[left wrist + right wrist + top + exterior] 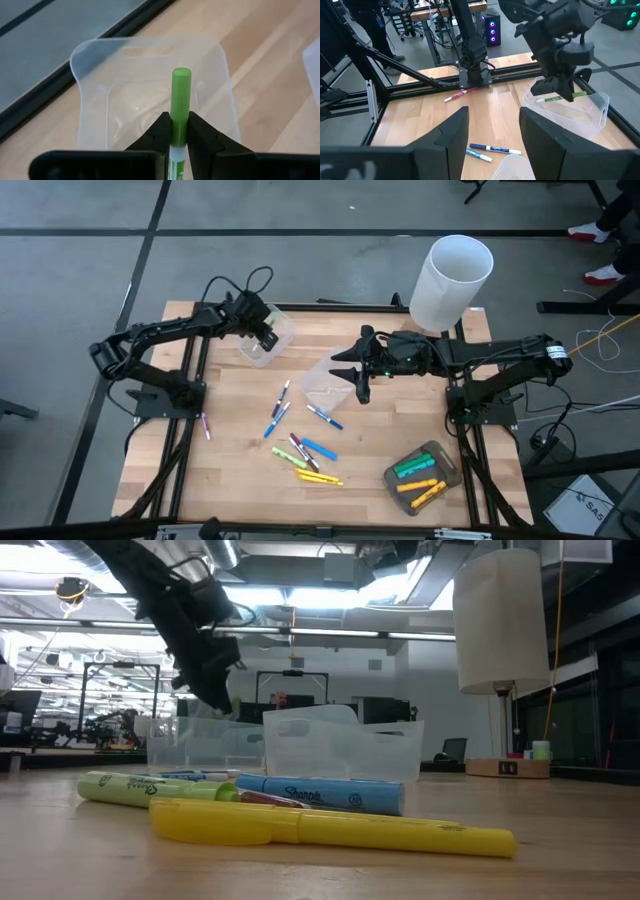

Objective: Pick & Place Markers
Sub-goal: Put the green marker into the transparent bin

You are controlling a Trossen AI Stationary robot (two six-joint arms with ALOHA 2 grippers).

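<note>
- Green marker (180, 105): smooth plastic, faint sheen, pinched by matt black left gripper (176, 131)
- Tub (95, 65) beneath it: clear glossy plastic
- Table (240, 470): pale wood

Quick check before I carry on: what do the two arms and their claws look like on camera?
Both arms are dark, jointed and slim, on black bases bolted to the frame. The left claw has black wedge-shaped fingers. The right claw has wedge-shaped black fingers. Black cable loops above the left wrist; the right arm shows small green lights and a white label.
</note>
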